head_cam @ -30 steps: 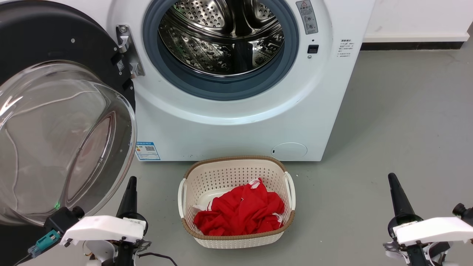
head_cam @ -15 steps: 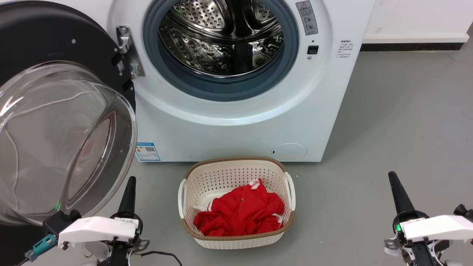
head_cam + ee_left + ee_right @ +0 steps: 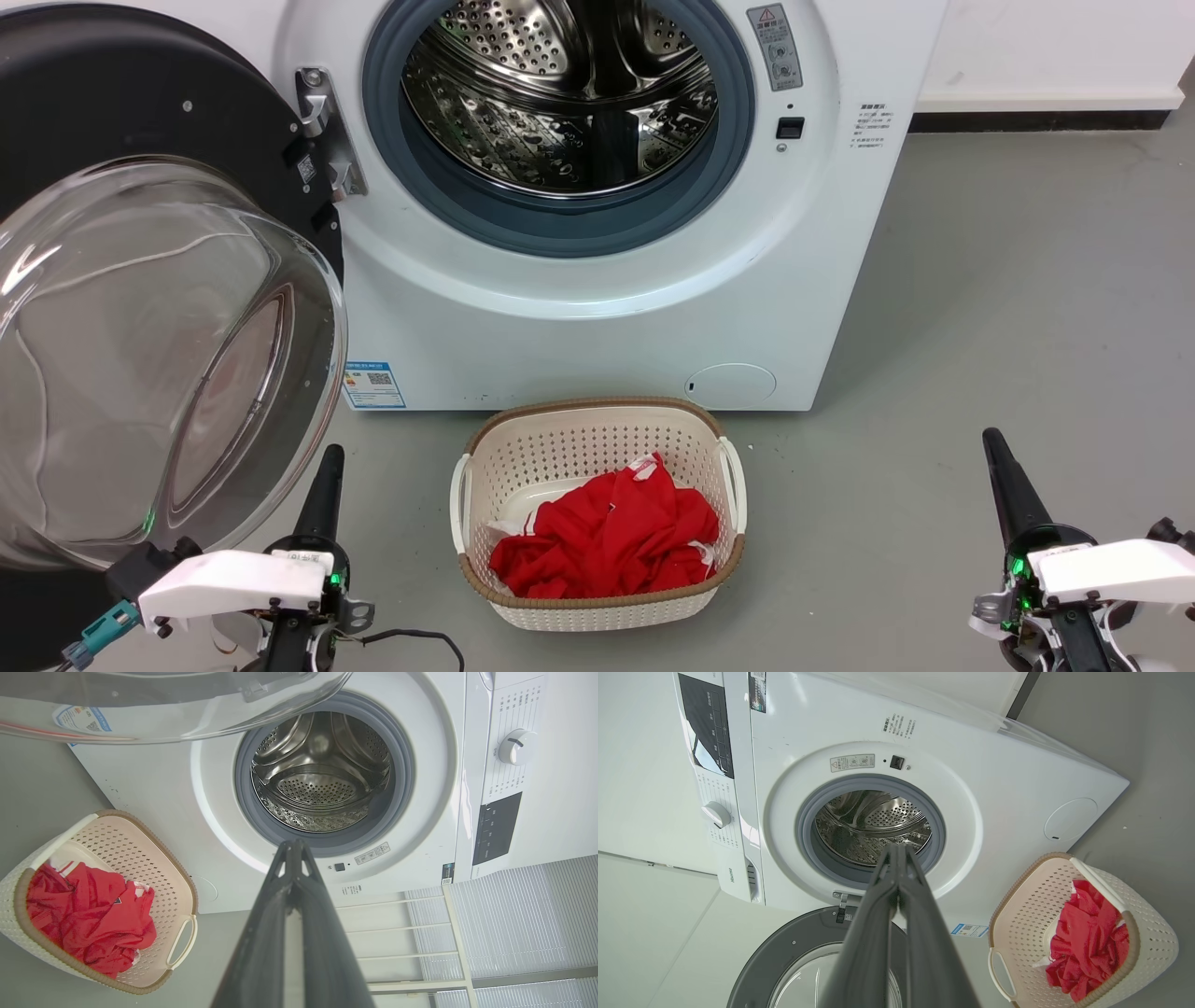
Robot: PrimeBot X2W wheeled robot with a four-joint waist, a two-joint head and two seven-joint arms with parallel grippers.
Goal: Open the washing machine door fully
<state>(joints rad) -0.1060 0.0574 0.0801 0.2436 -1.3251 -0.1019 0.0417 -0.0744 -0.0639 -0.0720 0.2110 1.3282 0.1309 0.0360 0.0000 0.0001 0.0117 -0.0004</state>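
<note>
The washing machine door (image 3: pixel 140 103) is swung to 9 o'clock of the washing machine (image 3: pixel 579 327), its glass bowl (image 3: pixel 112 373) pointed toward 5 o'clock; the left gripper (image 3: pixel 332 454) and the right gripper (image 3: pixel 992 437) are seen clenched, empty.

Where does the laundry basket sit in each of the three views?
Head view: laundry basket at bottom centre, on the floor before the washing machine.
Left wrist view: laundry basket at lower left.
Right wrist view: laundry basket at lower right.
Shared landmark: the steel drum inside the open machine.
</note>
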